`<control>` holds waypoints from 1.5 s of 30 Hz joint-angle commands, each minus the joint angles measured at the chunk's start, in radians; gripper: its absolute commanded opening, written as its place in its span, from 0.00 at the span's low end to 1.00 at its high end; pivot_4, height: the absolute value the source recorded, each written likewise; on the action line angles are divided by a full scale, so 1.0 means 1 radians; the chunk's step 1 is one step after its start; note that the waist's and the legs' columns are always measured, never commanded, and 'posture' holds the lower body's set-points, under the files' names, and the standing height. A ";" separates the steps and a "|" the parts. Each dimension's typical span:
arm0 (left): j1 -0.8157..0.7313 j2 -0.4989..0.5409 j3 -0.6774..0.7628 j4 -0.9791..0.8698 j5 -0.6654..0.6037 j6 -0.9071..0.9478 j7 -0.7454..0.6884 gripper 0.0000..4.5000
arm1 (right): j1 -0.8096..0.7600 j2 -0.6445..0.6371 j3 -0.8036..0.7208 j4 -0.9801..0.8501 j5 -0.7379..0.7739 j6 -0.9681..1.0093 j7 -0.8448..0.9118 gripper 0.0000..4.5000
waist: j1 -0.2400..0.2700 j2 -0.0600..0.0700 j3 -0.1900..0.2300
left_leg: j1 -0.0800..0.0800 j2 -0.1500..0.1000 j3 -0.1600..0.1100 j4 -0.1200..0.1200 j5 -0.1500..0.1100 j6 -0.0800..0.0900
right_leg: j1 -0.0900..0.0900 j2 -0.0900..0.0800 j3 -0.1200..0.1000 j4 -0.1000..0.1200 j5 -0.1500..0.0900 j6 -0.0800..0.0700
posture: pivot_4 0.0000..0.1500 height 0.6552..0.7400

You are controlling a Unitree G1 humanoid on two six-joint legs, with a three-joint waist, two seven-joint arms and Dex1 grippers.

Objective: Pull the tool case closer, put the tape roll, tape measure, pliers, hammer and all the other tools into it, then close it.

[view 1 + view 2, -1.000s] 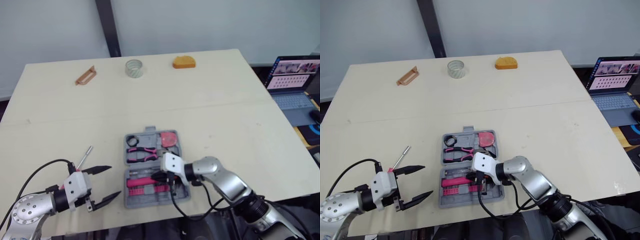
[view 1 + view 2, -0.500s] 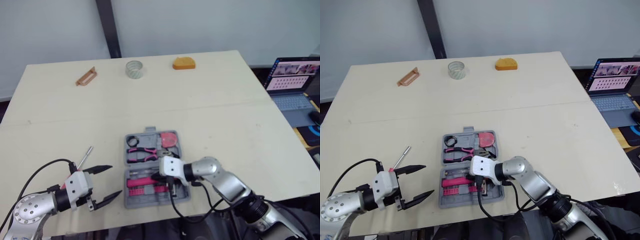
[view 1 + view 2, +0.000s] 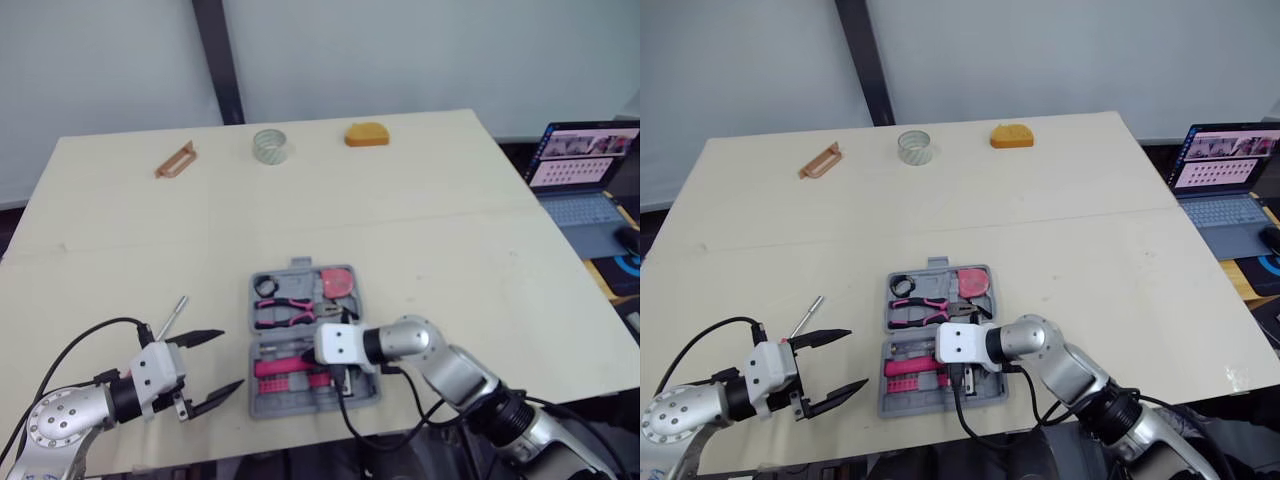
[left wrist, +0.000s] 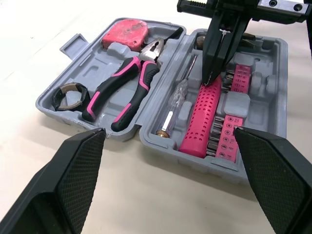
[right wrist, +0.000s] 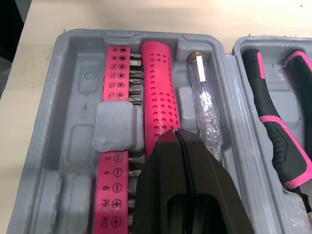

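Lower left of the frame: the screwdriver (image 3: pixel 175 315) lies just above the left gripper (image 3: pixel 232 360) — jaws spread — its shaft slanting up-right; the right gripper (image 4: pixel 210 78), fingers pressed together, touches the hammer (image 4: pixel 197 119).

I saw a pale desk (image 3: pixel 450 230). On it lay the open tool case (image 4: pixel 73 44), a tape roll (image 3: pixel 269 146), an orange lump (image 3: pixel 367 133), a brown handle (image 3: pixel 175 160) and a thin metal stick (image 3: pixel 175 315).

I take this for a lab or test room: one bare pale worktable (image 3: pixel 450 230) stands against plain grey-white wall panels (image 3: pixel 400 50) split by a dark upright post (image 3: pixel 218 60), and an open laptop (image 3: pixel 585 180) runs beside it on the right
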 commanded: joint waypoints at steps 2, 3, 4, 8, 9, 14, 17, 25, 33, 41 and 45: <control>-0.001 0.006 0.001 -0.035 -0.004 0.001 0.004 1.00 | 0.043 -0.047 0.071 0.145 -0.096 0.041 0.028 0.01 | 0.000 0.000 -0.002 | 0.001 0.000 0.000 0.000 0.000 0.000 | 0.001 0.000 0.000 0.000 0.000 0.000 | 1.00 1.00; -0.001 0.006 0.001 -0.035 -0.003 0.001 0.004 1.00 | 0.043 -0.047 0.073 0.148 -0.100 0.042 0.028 0.01 | 0.000 0.000 -0.003 | 0.001 0.000 0.000 -0.001 0.000 0.000 | 0.001 0.000 0.000 0.000 0.000 0.000 | 1.00 1.00; -0.002 0.006 0.001 -0.035 -0.003 0.002 0.004 1.00 | 0.043 -0.047 0.075 0.150 -0.103 0.045 0.029 0.01 | 0.000 0.000 -0.003 | 0.001 0.000 0.000 -0.001 0.000 0.000 | 0.001 0.000 0.000 -0.001 0.000 0.000 | 1.00 1.00; -0.005 0.006 -0.001 -0.035 -0.004 0.005 0.002 1.00 | 0.048 -0.050 0.081 0.153 -0.111 0.047 0.032 0.01 | 0.000 0.001 -0.006 | 0.002 0.000 0.000 -0.001 0.000 0.000 | 0.002 0.000 0.000 -0.001 0.000 0.000 | 1.00 1.00; -0.006 0.007 -0.001 -0.035 -0.004 0.005 0.002 1.00 | 0.050 -0.051 0.082 0.154 -0.113 0.047 0.033 0.01 | 0.001 0.001 -0.006 | 0.003 0.000 0.000 -0.001 0.000 0.000 | 0.003 0.000 0.000 -0.001 0.000 0.000 | 1.00 1.00; -0.013 0.007 -0.003 -0.032 -0.002 0.007 0.004 1.00 | 0.054 -0.059 0.093 0.160 -0.130 0.053 0.039 0.01 | 0.001 0.002 -0.006 | 0.014 0.000 0.000 -0.005 -0.002 0.001 | 0.016 0.000 -0.001 -0.008 -0.001 -0.001 | 1.00 1.00; -0.018 0.006 -0.005 -0.030 -0.001 0.009 0.005 1.00 | 0.055 -0.059 0.094 0.166 -0.130 0.061 0.041 0.01 | 0.001 0.003 -0.006 | 0.014 0.000 -0.001 -0.005 -0.002 0.001 | 0.016 0.000 -0.001 -0.008 -0.001 -0.001 | 1.00 1.00; -0.030 0.005 -0.011 -0.027 0.001 0.013 0.006 1.00 | 0.049 -0.062 0.105 0.184 -0.152 0.060 0.039 0.01 | 0.001 0.005 -0.010 | 0.014 0.000 -0.001 -0.005 -0.002 0.001 | 0.016 0.000 -0.002 -0.009 -0.001 -0.001 | 1.00 1.00; -0.029 0.005 -0.013 -0.032 0.001 0.015 0.008 1.00 | 0.049 -0.081 0.126 0.194 -0.194 0.041 0.045 0.01 | 0.001 0.011 -0.018 | 0.014 0.000 -0.001 -0.006 -0.002 0.001 | 0.017 0.000 -0.002 -0.010 -0.001 -0.001 | 1.00 1.00; -0.024 0.004 -0.011 -0.034 0.000 0.014 0.009 1.00 | 0.052 -0.079 0.130 0.199 -0.203 0.050 0.050 0.01 | 0.001 0.011 -0.021 | 0.015 0.000 -0.002 -0.006 -0.002 0.001 | 0.019 0.000 -0.002 -0.011 -0.001 -0.002 | 1.00 1.00; -0.020 0.003 -0.009 -0.036 0.000 0.011 0.009 1.00 | 0.053 -0.081 0.138 0.200 -0.208 0.072 0.058 0.01 | 0.001 0.012 -0.022 | 0.015 0.000 -0.002 -0.006 -0.002 0.001 | 0.019 0.000 -0.002 -0.012 -0.001 -0.002 | 1.00 1.00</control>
